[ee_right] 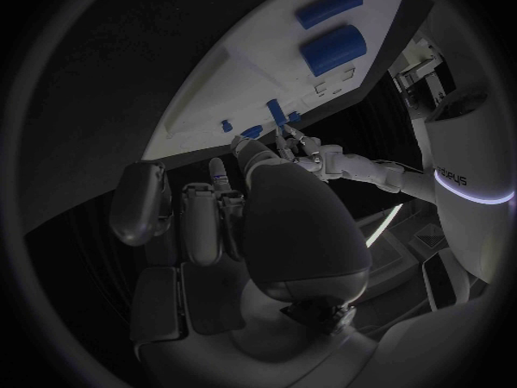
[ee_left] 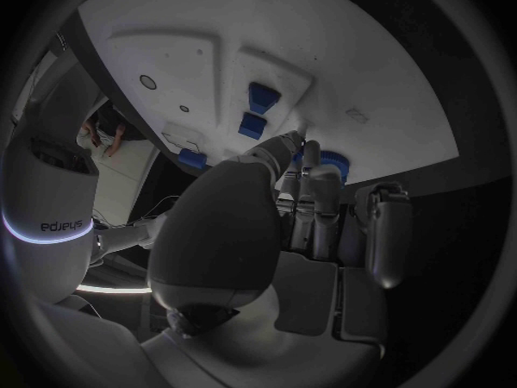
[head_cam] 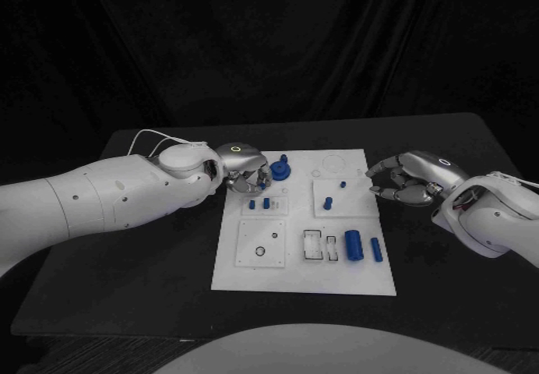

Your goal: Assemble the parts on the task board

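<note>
While the left robot hand (head_cam: pixel 245 167) is hovering over the far left corner of the task board (head_cam: pixel 281 276), its fingers (ee_left: pixel 307 177) are curling toward a blue round part (head_cam: pixel 280 171) just beside its fingertips; whether they are gripping it, cannot tell. Right robot hand (head_cam: pixel 406 181) is sitting off the board's right edge above the bench (head_cam: pixel 135 280), fingers curled inward, holding nothing visible. Nearer the robot from it, a blue cylinder (head_cam: pixel 353 245) and a slimmer blue peg (head_cam: pixel 376 249) are lying on the board.
</note>
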Robot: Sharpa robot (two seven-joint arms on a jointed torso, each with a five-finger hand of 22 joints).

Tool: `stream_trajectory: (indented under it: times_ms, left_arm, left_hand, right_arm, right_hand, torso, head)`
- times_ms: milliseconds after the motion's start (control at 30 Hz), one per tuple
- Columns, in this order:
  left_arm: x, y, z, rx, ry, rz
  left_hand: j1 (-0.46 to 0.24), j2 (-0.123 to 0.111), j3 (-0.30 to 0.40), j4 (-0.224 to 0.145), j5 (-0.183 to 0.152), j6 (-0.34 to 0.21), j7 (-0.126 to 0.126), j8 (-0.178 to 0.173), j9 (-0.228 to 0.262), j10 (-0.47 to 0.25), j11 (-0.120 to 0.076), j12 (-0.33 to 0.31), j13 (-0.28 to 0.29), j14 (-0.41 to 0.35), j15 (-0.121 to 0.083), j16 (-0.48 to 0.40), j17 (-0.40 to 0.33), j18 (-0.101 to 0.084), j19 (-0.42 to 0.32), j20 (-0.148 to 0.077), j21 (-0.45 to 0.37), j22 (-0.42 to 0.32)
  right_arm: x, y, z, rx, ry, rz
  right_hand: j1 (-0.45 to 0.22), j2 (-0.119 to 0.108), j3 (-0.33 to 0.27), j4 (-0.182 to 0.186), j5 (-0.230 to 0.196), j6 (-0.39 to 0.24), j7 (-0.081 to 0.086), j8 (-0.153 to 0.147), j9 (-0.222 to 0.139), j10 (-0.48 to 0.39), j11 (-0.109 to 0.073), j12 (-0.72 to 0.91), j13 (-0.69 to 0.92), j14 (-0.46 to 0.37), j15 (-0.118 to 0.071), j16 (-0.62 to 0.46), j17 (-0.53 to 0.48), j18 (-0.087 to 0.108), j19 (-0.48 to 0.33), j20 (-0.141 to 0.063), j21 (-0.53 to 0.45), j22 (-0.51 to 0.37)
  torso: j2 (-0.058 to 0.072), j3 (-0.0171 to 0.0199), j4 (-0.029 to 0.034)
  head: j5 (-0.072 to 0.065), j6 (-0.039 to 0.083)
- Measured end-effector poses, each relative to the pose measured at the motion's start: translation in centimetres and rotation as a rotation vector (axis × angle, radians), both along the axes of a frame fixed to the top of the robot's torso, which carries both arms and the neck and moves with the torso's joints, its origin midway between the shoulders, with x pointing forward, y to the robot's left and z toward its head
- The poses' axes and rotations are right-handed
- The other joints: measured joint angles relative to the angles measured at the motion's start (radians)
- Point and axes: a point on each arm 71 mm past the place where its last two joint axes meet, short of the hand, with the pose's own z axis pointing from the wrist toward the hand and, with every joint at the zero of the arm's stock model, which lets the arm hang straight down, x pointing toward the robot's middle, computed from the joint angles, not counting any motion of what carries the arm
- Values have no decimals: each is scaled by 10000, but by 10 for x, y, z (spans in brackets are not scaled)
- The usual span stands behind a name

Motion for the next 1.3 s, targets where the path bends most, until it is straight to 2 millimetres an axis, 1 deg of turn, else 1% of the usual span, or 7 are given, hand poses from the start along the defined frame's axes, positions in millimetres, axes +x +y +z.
stream_trajectory:
  times_ms: [600,700,833,967,1067,1133,1300]
  left_arm:
    - [2,-1,-5,164,209,176]
    - [2,-1,-6,183,231,206]
    - [2,1,-10,271,322,279]
    - [2,3,-12,324,357,355]
    - [3,5,-12,343,346,425]
    - [3,8,-12,353,326,502]
    - [5,18,-11,313,180,713]
  left_hand:
    - [-1,1,0,0,0,-19,-16,-14,-25,12,11,-37,-12,-105,33,-71,-94,1,0,0,-88,0]
    - [-1,2,0,0,-42,-74,-70,-54,-84,13,11,-188,-65,-106,34,-71,-126,1,0,0,-88,0]
    - [-93,-90,13,73,-442,-969,-313,-71,-352,13,10,-384,-126,-177,-36,-111,-206,0,0,0,-154,0]
    - [-136,-132,-10,132,-511,-2157,-752,-71,-747,-180,111,-553,-126,-213,-1,-111,-245,0,0,0,-154,0]
    - [-146,-142,-24,194,-582,-2674,-932,-71,-968,-245,155,-616,-126,-250,36,-111,-296,1,0,0,-176,0]
    - [-197,-194,-99,268,-756,-3079,-1072,-71,-1144,-384,185,-704,-126,-286,72,-181,-352,1,0,0,-192,0]
    - [-240,-237,-270,439,-1083,-3271,-1200,-71,-1335,-403,204,-733,-125,-284,71,-188,-378,0,0,0,-209,0]
  right_arm:
    - [0,0,-1,4,17,10]
    - [0,1,-1,4,20,13]
    - [0,1,-1,4,24,13]
    - [0,0,-1,3,25,11]
    - [-1,0,-1,4,27,4]
    - [-1,0,-1,8,30,3]
    - [-4,-3,0,36,22,-36]
  right_hand:
    - [0,0,28,28,0,0,0,0,-15,-38,37,0,0,0,0,0,0,0,0,0,0,-1]
    - [0,0,28,28,0,0,0,0,-14,-37,37,0,-1,0,0,0,0,1,0,0,0,-2]
    - [0,0,28,28,0,0,0,0,-14,-37,37,0,0,0,0,0,0,0,0,0,0,-2]
    - [0,0,28,28,0,0,0,0,-14,-37,37,0,0,0,0,0,0,0,0,0,0,-2]
    - [0,0,65,-9,0,0,0,0,-20,-37,37,0,-1,-11,11,0,0,0,0,0,0,-2]
    - [0,0,69,-12,0,0,0,0,-26,-37,37,0,0,-37,37,0,0,0,0,0,-32,-3]
    - [0,0,69,-12,0,0,0,0,-29,-37,37,-41,-1,-37,37,-10,0,0,0,0,-62,-3]
  torso:
    - [0,-1,2]
    - [0,0,2]
    - [1,-1,2]
    - [1,0,2]
    - [3,1,4]
    - [3,2,4]
    - [3,2,4]
  head:
    - [-10,0]
    - [-5,0]
    - [2,0]
    - [-1,0]
    - [-10,0]
    - [-18,0]
    - [-71,0]
